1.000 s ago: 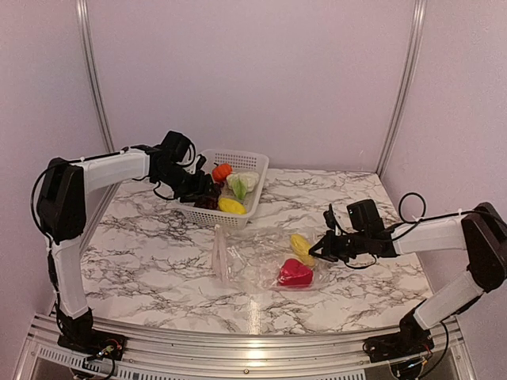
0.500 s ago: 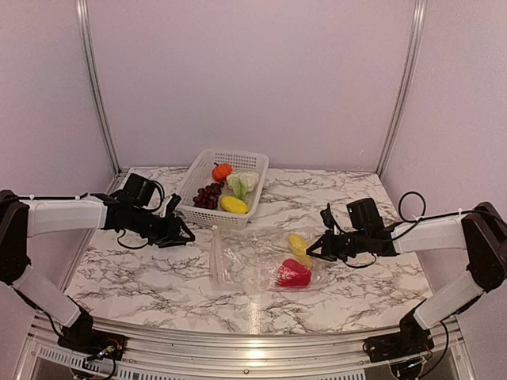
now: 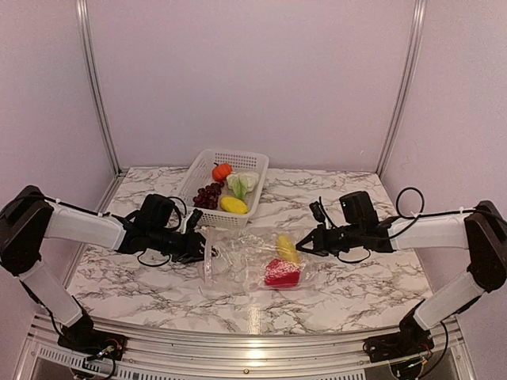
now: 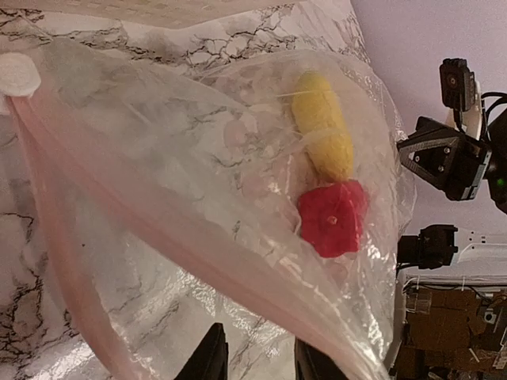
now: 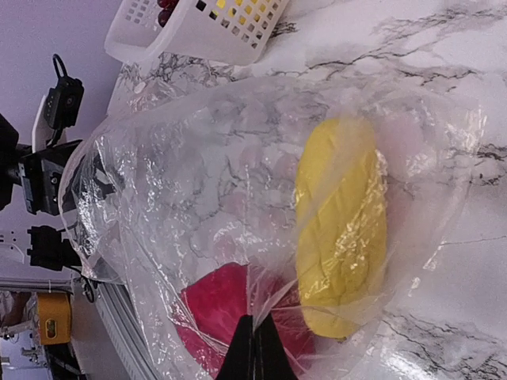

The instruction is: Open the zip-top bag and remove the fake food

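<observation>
The zip-top bag [image 3: 242,260] lies crinkled mid-table with a yellow piece [image 3: 287,248] and a red piece [image 3: 281,273] inside. My right gripper [image 3: 302,245] is shut on a pinch of the bag's film at its right end; its wrist view shows the shut tips [image 5: 253,348] under the yellow piece [image 5: 341,229] and the red piece [image 5: 218,313]. My left gripper [image 3: 203,247] is open at the bag's left, zip-strip edge. In its wrist view the gripper [image 4: 257,366] sits just below the pinkish zip strip [image 4: 158,229], with film across the gap.
The white perforated basket [image 3: 255,162] stands at the back, holding the orange fruit [image 3: 222,171], cabbage [image 3: 243,182], grapes [image 3: 207,195] and a yellow piece [image 3: 233,205]. Aluminium frame posts stand at the back corners. A metal rail runs along the near edge.
My left arm came away from the basket and swung down to the bag's left edge. My right gripper moved left with the pinched film, and the bag and its pieces shifted left.
</observation>
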Tool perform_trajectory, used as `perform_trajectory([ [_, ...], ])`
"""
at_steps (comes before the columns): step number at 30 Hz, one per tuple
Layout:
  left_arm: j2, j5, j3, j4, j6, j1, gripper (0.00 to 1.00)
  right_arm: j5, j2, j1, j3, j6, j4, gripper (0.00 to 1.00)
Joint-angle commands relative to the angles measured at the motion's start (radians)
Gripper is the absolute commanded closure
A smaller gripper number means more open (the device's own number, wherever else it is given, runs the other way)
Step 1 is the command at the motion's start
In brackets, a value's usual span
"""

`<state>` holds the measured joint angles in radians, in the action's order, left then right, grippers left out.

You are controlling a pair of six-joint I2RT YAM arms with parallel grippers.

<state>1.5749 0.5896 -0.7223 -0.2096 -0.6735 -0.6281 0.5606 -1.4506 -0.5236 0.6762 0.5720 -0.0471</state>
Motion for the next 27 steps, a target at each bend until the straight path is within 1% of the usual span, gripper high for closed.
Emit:
perform_trajectory([
  [1,0.107,0.043,0.012,-0.235,-0.111,-0.025,0.72,0.024,-0.004,-0.048,0.071,-0.004,-0.010,1.00],
  [4,0.157,0.048,0.018,-0.323,-0.140,-0.033,0.71,0.033,-0.001,-0.067,0.094,0.005,-0.015,1.00],
  [8,0.204,0.028,0.031,-0.362,-0.138,-0.033,0.66,0.052,0.001,-0.078,0.137,0.004,-0.002,1.00],
  [13,0.276,0.046,0.070,-0.496,-0.174,-0.038,0.62,0.068,0.008,-0.099,0.227,-0.007,0.042,1.00],
  [17,0.306,0.058,0.100,-0.615,-0.210,-0.056,0.60,0.057,0.010,-0.149,0.300,-0.028,0.139,1.00],
  [19,0.318,0.063,0.119,-0.690,-0.237,-0.063,0.57,0.046,0.016,-0.175,0.312,-0.030,0.163,1.00],
  [22,0.343,0.071,0.138,-0.783,-0.272,-0.067,0.51,0.035,0.026,-0.184,0.302,-0.026,0.172,1.00],
  [27,0.342,0.058,0.153,-0.834,-0.299,-0.068,0.38,-0.031,0.022,-0.183,0.257,-0.038,0.198,1.00],
])
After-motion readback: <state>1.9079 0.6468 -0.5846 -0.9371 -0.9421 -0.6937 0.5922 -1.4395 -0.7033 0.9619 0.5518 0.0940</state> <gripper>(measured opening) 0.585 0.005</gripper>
